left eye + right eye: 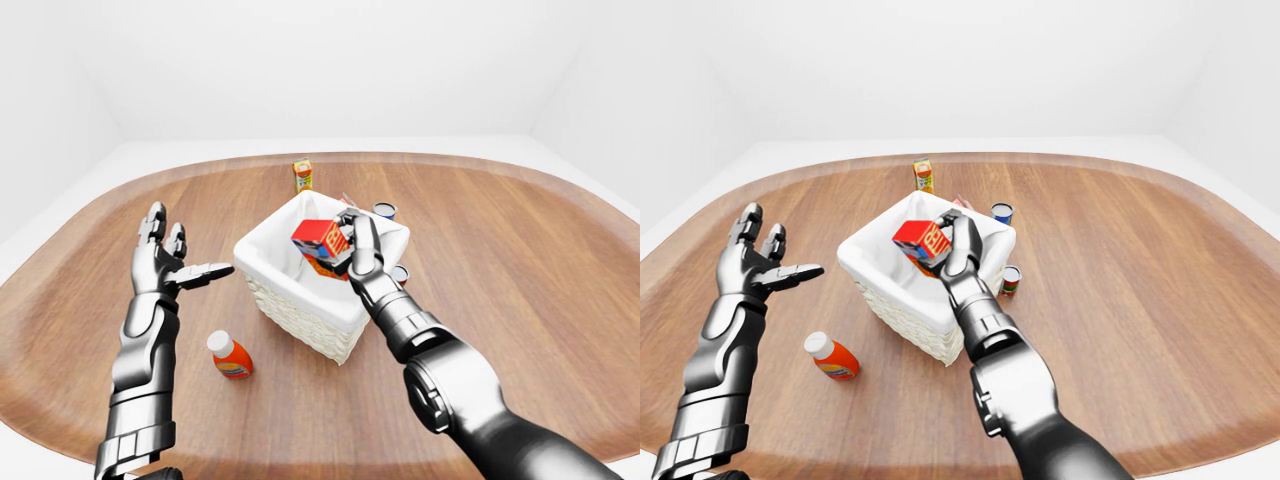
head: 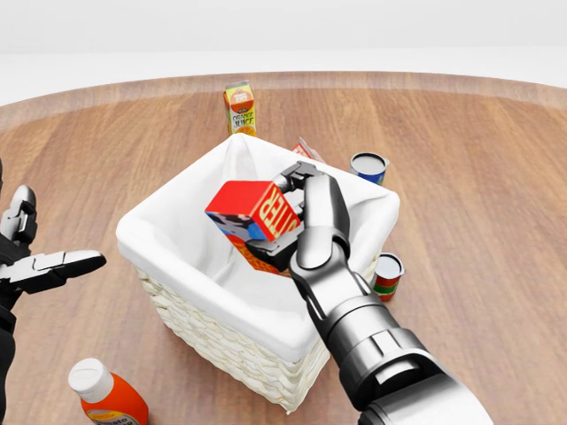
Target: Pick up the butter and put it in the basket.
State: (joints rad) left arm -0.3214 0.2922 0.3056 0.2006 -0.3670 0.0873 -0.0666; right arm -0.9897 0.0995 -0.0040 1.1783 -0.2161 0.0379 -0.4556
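While the right hand (image 2: 292, 217) is clenched round the red rectangular butter box (image 2: 255, 211), the box is held tilted inside the mouth of the white-lined wicker basket (image 2: 190, 292), roughly level with its rim and not yet resting on the liner. Under the box, something orange is partly seen, but it cannot be identified. The step in hand is judged to be the release: it would be done best if the box were lowered a little more toward the liner's floor, kept away from the wall nearest the wrist, and the fingers opened only once it sits low enough not to tip out. Just beyond the hand, outside the basket, a blue-labelled tin (image 2: 368, 166) is seen, and a red-and-green tin (image 2: 388, 273) beside the forearm. Farther off an orange juice carton (image 2: 239, 107) stands on the brown wooden bench (image 2: 478, 177). Well apart, the left hand (image 1: 170, 262) is held open and empty, above an orange bottle with a white cap (image 2: 104, 395).
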